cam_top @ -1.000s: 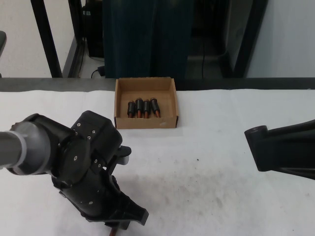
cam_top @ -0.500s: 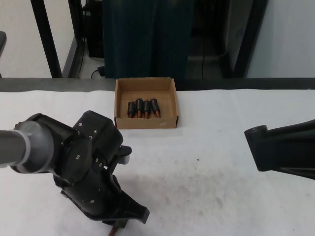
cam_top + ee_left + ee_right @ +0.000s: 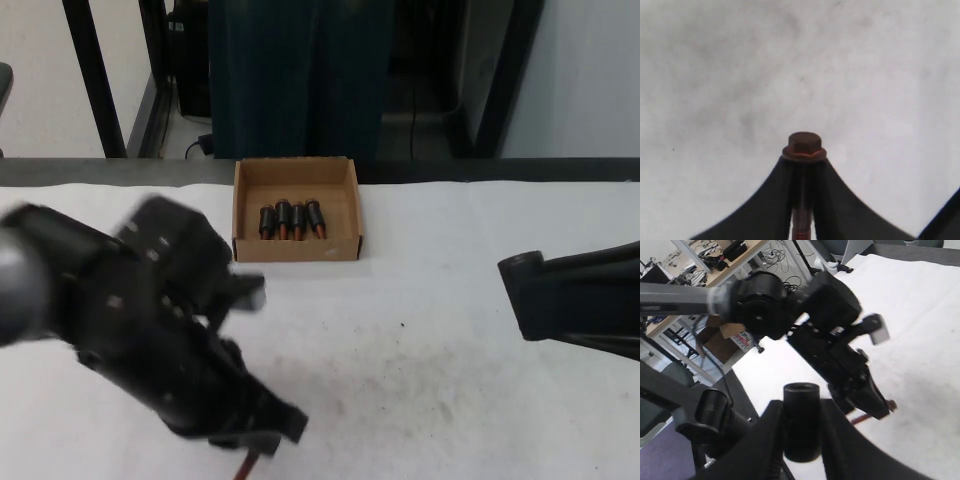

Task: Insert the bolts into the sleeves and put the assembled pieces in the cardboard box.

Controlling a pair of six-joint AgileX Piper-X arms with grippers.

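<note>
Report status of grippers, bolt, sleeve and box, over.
Left gripper: jaws shut on bolt. Right gripper: jaws shut on sleeve. Four assembled pieces in cardboard box. Bolt and sleeve not yet joined.

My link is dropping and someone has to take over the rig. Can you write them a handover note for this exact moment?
Left gripper: fingers shut on a bolt, over the near side of the bench.
Right gripper: fingers shut on a sleeve, apart from the bolt.
Done: four assembled pieces lie in the box.
Left: insert this bolt into the sleeve, then put the piece in the box.
</note>
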